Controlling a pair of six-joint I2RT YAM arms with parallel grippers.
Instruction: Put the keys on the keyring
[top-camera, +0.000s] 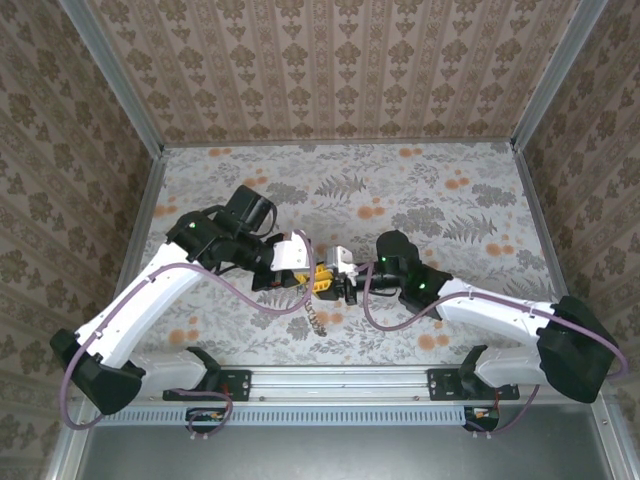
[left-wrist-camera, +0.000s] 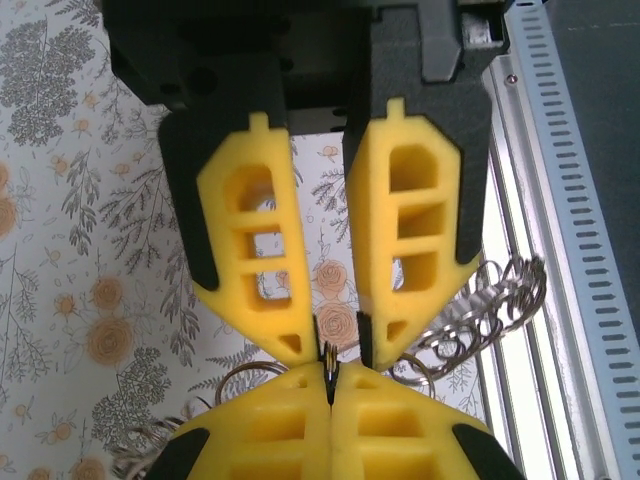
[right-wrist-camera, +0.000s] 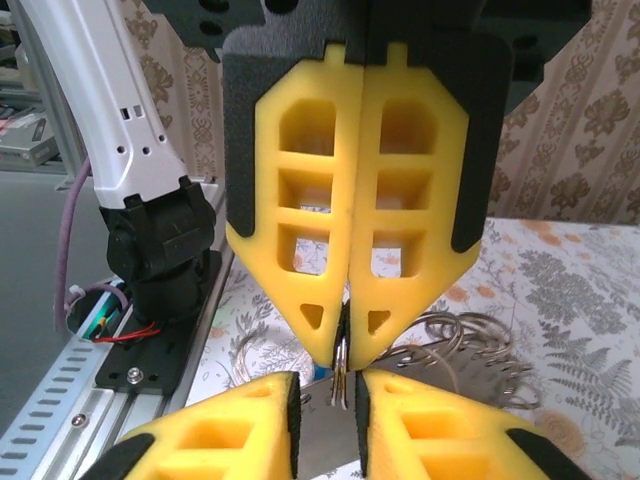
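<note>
arms (top-camera: 150, 290): white links, black joints; cables (top-camera: 230, 285): purple; fingers (left-wrist-camera: 255, 250): yellow, latticed

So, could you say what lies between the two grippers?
A thin metal ring, pinched by the left gripper and reaching the right gripper; both wrist views show it.

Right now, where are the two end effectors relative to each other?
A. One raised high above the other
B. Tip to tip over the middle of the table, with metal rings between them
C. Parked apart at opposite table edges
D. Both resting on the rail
B: the top view shows the left end effector and right end effector meeting tip to tip, with the keyring dangling below.
</note>
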